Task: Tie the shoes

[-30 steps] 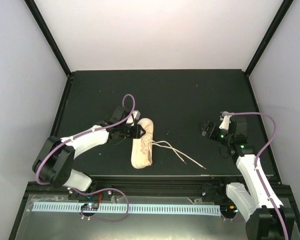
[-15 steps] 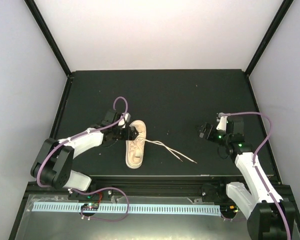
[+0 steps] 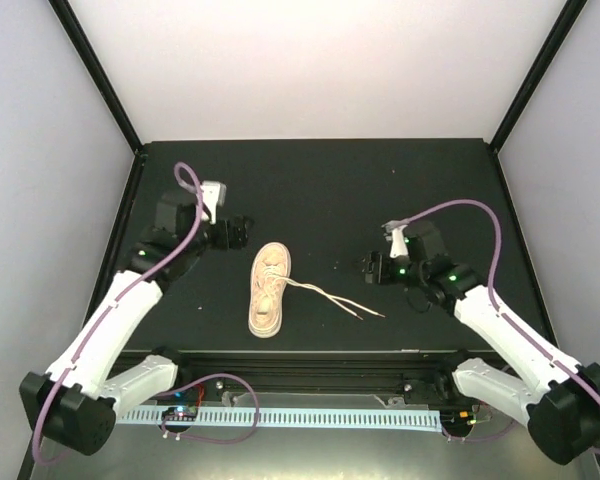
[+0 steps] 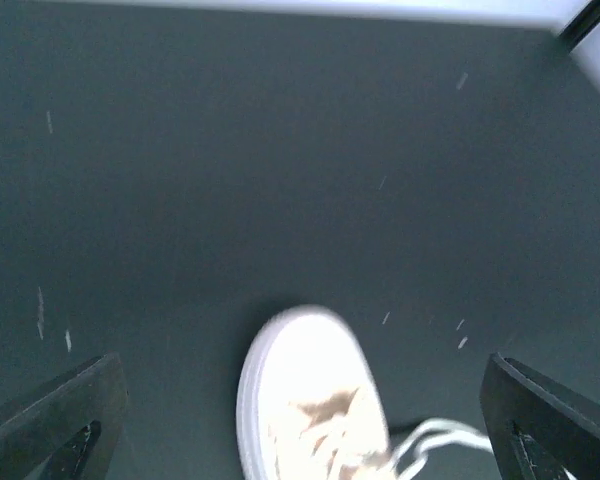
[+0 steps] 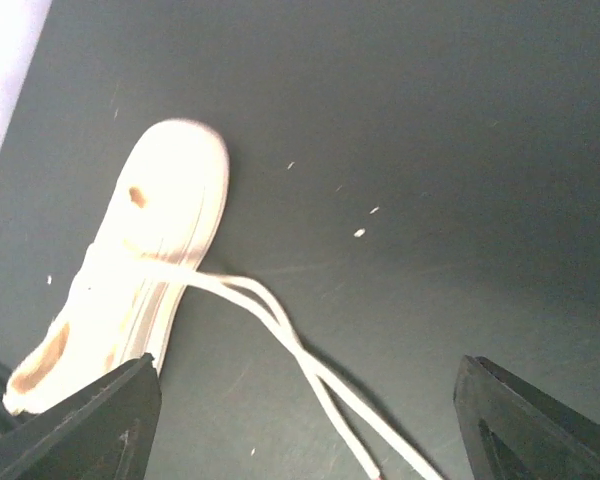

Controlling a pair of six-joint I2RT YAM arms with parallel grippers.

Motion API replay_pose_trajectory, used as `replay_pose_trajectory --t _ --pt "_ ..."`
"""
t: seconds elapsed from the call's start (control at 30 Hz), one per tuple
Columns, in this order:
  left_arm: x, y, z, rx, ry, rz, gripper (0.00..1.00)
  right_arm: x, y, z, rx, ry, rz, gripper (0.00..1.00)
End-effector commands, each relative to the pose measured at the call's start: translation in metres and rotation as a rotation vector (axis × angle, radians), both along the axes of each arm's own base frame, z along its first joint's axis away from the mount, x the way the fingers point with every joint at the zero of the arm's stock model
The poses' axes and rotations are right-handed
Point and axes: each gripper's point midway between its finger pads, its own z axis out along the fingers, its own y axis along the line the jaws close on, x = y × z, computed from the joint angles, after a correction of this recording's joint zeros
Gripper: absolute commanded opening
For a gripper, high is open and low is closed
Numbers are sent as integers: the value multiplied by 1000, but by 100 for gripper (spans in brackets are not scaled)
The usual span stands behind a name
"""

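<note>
The sneaker [image 3: 268, 302] lies laced side up, low and left of centre on the dark worktop [image 3: 380, 190]. Its untied laces [image 3: 340, 300] trail to the right. The left end effector [image 3: 235, 231] hovers just upper left of it, fingers spread wide and empty. The right end effector [image 3: 370, 267] hangs right of the laces, spread a little less wide and empty.

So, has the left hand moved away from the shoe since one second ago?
Yes. The left hand has drawn back off the shoe, toward the far left corner of the table, and no longer touches it.
</note>
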Motion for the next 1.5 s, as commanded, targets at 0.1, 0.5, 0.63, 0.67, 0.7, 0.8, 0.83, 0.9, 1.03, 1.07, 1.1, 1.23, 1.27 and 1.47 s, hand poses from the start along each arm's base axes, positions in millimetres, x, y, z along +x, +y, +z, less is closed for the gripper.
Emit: replay_pose_trajectory --t 0.1,0.5,0.63,0.67,0.7,0.8,0.83,0.9,1.03,1.07,1.1,1.23,1.27,1.47 --pt "3 17 115 118 -217 -13 99 -45 14 -49 -247 184 44 75" --pt "18 13 41 201 -165 -79 99 -62 9 -101 -405 234 124 44" --pt "20 12 34 211 -146 -89 99 -50 21 -106 -439 223 172 42" --pt "20 12 32 213 -142 -90 99 -48 24 -108 -440 222 185 41" --pt "20 12 31 214 -139 -91 99 -46 27 -110 -439 221 199 41" --pt "19 13 29 218 -137 -90 99 -42 34 -114 -440 219 222 40" --pt "19 13 30 219 -140 -89 99 -41 35 -115 -442 216 227 40" --pt "19 13 29 220 -138 -90 99 -39 39 -118 -444 219 238 39" --pt "19 14 26 227 -137 -90 99 -36 43 -126 -447 230 248 37" --pt "19 14 26 228 -136 -89 99 -36 43 -128 -452 232 249 36" --pt "20 15 25 230 -135 -89 99 -37 43 -130 -453 237 252 36" --pt "20 14 24 231 -131 -89 99 -38 45 -135 -441 244 262 36" --pt "20 14 23 230 -127 -91 99 -38 44 -136 -449 243 259 36" --pt "20 14 22 230 -126 -92 99 -35 35 -142 -494 236 225 21"
